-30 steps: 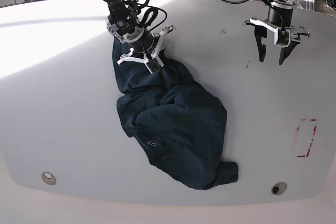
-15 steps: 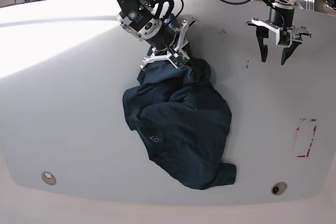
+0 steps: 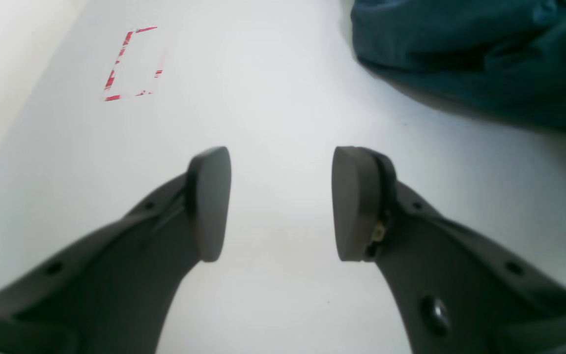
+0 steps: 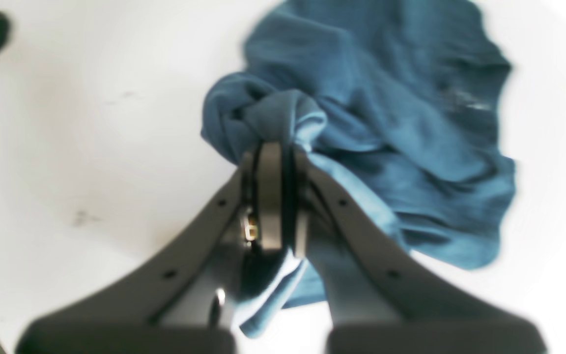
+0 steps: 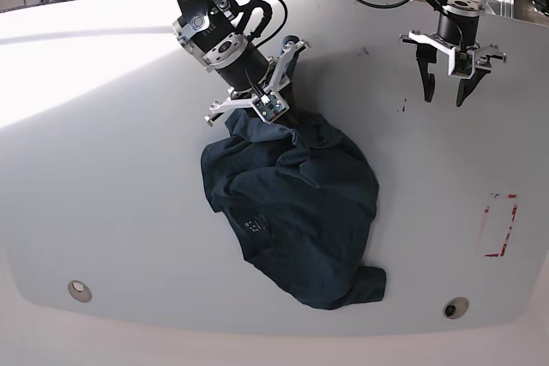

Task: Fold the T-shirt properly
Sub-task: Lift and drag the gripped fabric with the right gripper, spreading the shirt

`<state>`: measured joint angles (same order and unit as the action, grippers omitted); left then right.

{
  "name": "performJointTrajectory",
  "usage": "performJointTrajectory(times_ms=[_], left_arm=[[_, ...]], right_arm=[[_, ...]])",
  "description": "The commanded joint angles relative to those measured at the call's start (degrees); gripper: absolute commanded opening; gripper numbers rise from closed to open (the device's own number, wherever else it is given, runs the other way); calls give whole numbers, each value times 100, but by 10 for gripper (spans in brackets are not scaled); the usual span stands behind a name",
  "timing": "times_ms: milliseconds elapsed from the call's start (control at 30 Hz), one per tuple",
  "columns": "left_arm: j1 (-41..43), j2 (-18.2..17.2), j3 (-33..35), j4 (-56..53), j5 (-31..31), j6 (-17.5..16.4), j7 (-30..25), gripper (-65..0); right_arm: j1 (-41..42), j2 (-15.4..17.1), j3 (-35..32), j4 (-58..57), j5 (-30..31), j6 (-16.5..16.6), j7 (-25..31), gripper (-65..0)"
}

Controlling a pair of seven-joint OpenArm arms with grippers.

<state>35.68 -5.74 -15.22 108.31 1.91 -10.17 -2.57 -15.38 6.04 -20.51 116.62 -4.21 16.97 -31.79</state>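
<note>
Nearest, along the front edge of the white tabletop (image 5: 103, 195), two small round metal discs sit flush in the surface, one (image 5: 79, 290) toward the front-left corner and one (image 5: 455, 308) toward the front-right. Just behind the right-hand disc, close to the right edge, a red tape outline (image 5: 499, 225) marks a rectangle on bare surface.

Between them, around the middle of the tabletop, the T-shirt (image 5: 296, 212) lies in a crumpled navy heap, one sleeve trailing toward the front edge and a pale label (image 5: 255, 228) showing among the folds. Its far end is bunched and lifted well up by the right end effector (image 5: 279, 117), which is clamped tight on a gathered knot of cloth; the wrist view shows fabric squeezed between the pads and spilling below them.

Further back toward the far-right corner, the left end effector (image 5: 443, 92) hangs above bare tabletop with its fingers moderately apart and nothing between them, well clear of the shirt. A few small dark marks (image 5: 403, 107) spot the surface near it.

Beyond the far edge, cables and frame parts crowd the background; sunlight brightens the left side.
</note>
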Motion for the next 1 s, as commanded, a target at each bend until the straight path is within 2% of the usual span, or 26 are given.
performJointTrajectory(times_ms=[0,367,433,500,700,833,900,967], left_arm=[[6,-20,-18,89,-31,35,-136,-343],[-15,-16,-23,114,-64,-125,-82,-345],[-49,-15,-26,121,-71,-262,-58,-344],[-193,-16,1,152,-103,-758,-7,-341],[-387,-18,67,174,-141,-1206,70,-339],[-543,-14,193,196,-162,-1253,132,-339],[-739,-5,369,176,-148,-1269,219,-335],[-812,-7,450,181,-148,-1230,241,-336]], right_arm=[[-73,-55,124,205,30,26,140,-648],[-548,-22,926,560,120,41,221,-643],[-570,-22,1092,559,114,37,231,-642],[-569,-30,1435,498,131,11,296,-640],[-459,-40,1923,390,295,16,383,-633],[-248,-24,2195,288,621,25,466,-631],[-48,50,2494,279,1235,21,569,-643],[57,82,2618,236,1448,19,571,-643]])
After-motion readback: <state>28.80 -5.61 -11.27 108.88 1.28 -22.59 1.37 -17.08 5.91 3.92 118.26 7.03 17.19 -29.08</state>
